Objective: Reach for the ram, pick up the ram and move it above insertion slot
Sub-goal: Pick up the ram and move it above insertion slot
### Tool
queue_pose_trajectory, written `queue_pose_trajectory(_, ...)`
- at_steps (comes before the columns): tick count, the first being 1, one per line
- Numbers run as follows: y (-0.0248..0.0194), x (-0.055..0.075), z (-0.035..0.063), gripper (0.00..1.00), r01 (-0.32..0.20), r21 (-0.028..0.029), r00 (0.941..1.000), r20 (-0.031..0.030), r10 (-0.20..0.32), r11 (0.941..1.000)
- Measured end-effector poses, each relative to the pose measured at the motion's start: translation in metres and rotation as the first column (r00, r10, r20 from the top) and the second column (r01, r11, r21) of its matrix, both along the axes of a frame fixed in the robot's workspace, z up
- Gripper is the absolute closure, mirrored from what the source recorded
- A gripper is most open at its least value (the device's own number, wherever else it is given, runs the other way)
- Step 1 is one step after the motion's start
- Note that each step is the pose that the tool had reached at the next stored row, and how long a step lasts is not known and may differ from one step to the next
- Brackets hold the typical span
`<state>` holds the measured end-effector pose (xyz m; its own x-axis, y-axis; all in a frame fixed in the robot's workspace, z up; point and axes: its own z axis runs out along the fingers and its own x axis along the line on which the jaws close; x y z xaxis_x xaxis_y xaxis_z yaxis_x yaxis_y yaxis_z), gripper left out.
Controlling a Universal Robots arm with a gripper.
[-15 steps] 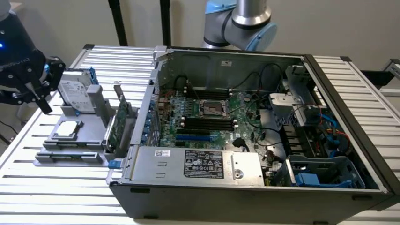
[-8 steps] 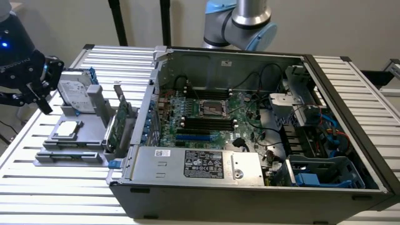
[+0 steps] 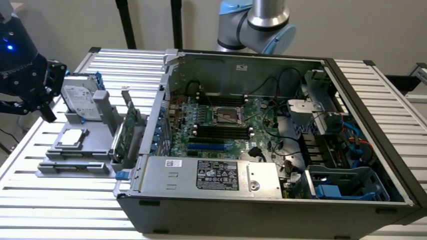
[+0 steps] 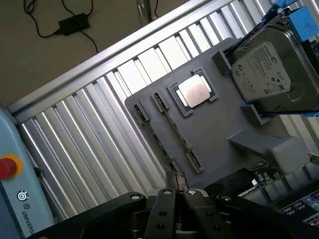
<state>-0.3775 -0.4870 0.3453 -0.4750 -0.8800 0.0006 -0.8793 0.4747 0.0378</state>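
The ram (image 4: 158,144) is a thin green stick seen edge-on, standing in a slot of the grey holder plate (image 4: 219,129) between two small black clips. My gripper (image 4: 179,193) hangs above the ram's near end without touching it. Its black fingers (image 4: 167,199) stand a narrow gap apart with nothing between them. In the exterior view the gripper (image 3: 45,102) is at the left, above and beside the holder (image 3: 73,150). The black insertion slots (image 3: 220,131) lie in parallel on the motherboard inside the open computer case (image 3: 267,200), far from the gripper.
The holder also carries a silver hard drive with blue rails (image 4: 264,74), a square processor chip (image 4: 194,91) and an upright green expansion card (image 3: 130,127). A slatted metal table (image 3: 60,200) lies under everything. A box with a red button (image 4: 7,167) stands beside the table.
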Motion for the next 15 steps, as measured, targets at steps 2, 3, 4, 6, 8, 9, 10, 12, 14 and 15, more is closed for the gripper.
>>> queue_pose_trajectory(2,0.0,0.0,-0.0007,0.89,-0.036,0.0001,0.9994,0.0,0.036,0.9994)
queue_pose_trajectory(3,0.0,0.0,-0.0011,0.89,-0.054,0.0,0.9985,-0.0001,0.054,0.9985)
queue_pose_trajectory(4,0.0,0.0,-0.0016,0.89,-0.073,0.0001,0.9973,0.0,0.073,0.9973)
queue_pose_trajectory(6,0.0,0.0,-0.0026,0.89,-0.109,0.0001,0.9941,0.0,0.109,0.9941)
queue_pose_trajectory(8,0.0,0.0,-0.0035,0.89,-0.145,0.0,0.9894,0.0,0.145,0.9894)
queue_pose_trajectory(9,0.0,0.0,-0.004,0.89,-0.163,0.0,0.9867,0.0,0.163,0.9867)
queue_pose_trajectory(10,0.0,0.0,-0.0045,0.89,-0.181,0.0,0.9836,0.0001,0.181,0.9836)
queue_pose_trajectory(12,0.0,0.0,-0.0054,0.89,-0.217,0.0,0.9761,0.0,0.217,0.9761)
queue_pose_trajectory(14,0.0,0.0,-0.0065,0.89,-0.252,0.0,0.9677,0.0002,0.252,0.9677)
queue_pose_trajectory(15,0.0,0.0,-0.0071,0.89,-0.27,0.0,0.9629,0.0002,0.27,0.9629)
